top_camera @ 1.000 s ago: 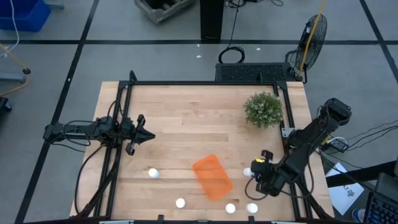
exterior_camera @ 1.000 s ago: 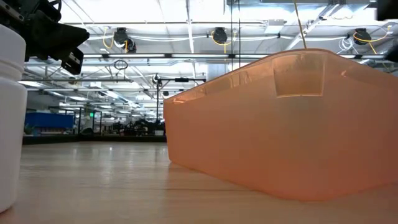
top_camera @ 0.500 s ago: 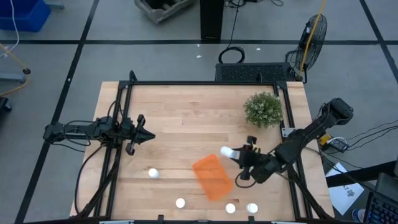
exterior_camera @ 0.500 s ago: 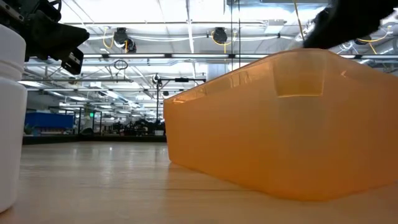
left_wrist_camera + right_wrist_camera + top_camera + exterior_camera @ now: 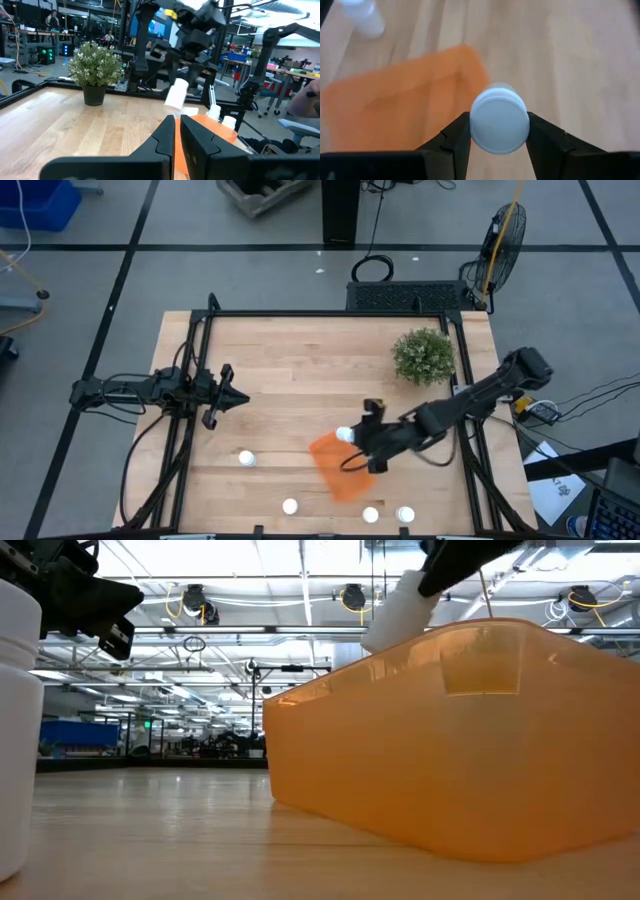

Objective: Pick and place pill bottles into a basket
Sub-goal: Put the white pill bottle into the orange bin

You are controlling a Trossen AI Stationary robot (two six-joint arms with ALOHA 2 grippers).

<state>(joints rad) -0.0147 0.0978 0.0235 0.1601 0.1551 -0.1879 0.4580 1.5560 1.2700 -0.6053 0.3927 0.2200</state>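
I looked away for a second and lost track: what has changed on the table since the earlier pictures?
The right gripper, shut on a bottle, has carried it from the table's right side leftward to the basket; it now hangs over the basket's far edge, not yet released. The left gripper, the other four bottles, the basket and the plant stayed put.
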